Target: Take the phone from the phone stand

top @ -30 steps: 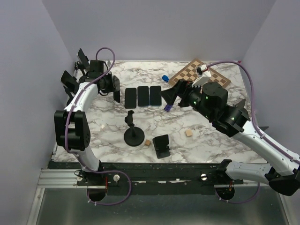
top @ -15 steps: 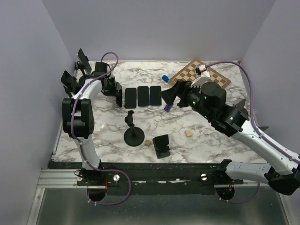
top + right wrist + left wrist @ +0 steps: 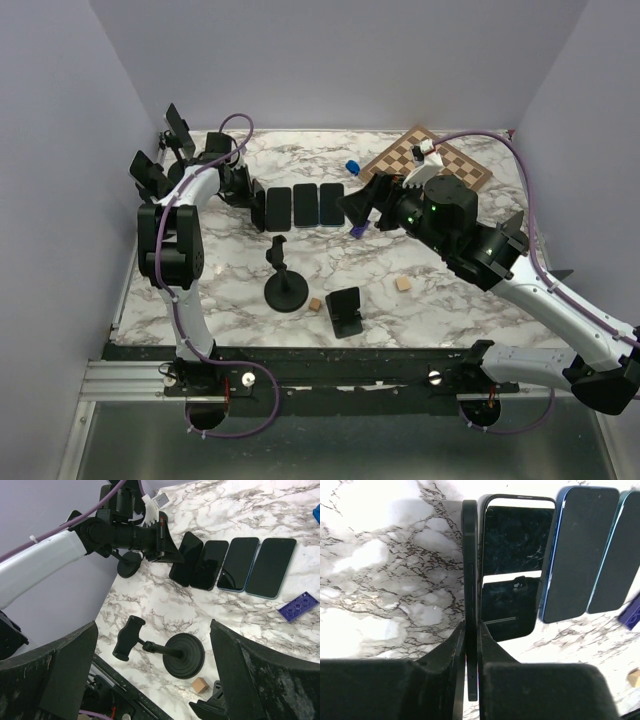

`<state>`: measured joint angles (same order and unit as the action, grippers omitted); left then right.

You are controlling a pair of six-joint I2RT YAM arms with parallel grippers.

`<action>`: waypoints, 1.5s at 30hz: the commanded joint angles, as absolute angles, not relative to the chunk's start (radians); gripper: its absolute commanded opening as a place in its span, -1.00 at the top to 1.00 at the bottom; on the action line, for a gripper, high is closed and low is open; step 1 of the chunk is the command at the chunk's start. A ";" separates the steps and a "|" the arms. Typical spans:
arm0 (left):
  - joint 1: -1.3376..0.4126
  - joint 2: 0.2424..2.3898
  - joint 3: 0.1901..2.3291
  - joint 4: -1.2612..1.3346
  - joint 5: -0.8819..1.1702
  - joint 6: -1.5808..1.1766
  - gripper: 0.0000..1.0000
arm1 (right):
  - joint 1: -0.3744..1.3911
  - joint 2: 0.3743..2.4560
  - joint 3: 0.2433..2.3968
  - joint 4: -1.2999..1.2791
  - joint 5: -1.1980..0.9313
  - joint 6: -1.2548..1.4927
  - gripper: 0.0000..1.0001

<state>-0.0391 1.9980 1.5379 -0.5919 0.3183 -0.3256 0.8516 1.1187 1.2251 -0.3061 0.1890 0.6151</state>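
Note:
My left gripper point(image 3: 470, 645) is shut on a black phone point(image 3: 469, 570), held edge-on and low over the table, right beside a row of three phones lying flat. In the top view the left gripper point(image 3: 250, 198) and the phone point(image 3: 262, 212) are at the left end of that row. The right wrist view shows the phone point(image 3: 186, 559) tilted in the fingers. The black phone stand point(image 3: 285, 282) with a round base stands in front, its cradle point(image 3: 127, 637) empty. My right gripper point(image 3: 160, 680) is open and empty, hovering high near the right end of the row and also seen from the top point(image 3: 360, 205).
The row holds a black phone point(image 3: 512, 565), a blue one point(image 3: 575, 550) and a teal one point(image 3: 620, 550). A small folding stand point(image 3: 345, 312), two wooden cubes point(image 3: 403, 284) point(image 3: 315, 304), a purple brick point(image 3: 357, 230), a chessboard point(image 3: 425, 160) and two stands by the left wall point(image 3: 150, 175) are on the table.
My left gripper has carried the black phone rightward, up against the left end of the phone row. My right gripper has shifted slightly left.

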 commanded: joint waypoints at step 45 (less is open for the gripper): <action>-0.022 1.073 1.179 -0.384 -0.293 -0.260 -0.90 | 0.858 1.339 1.298 -0.253 -0.094 0.647 -1.00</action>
<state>-0.0395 1.2137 1.2472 -0.4763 -0.0822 -0.3077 0.8516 1.3315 1.2652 -0.2691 0.0837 0.7200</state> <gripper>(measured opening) 0.892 0.998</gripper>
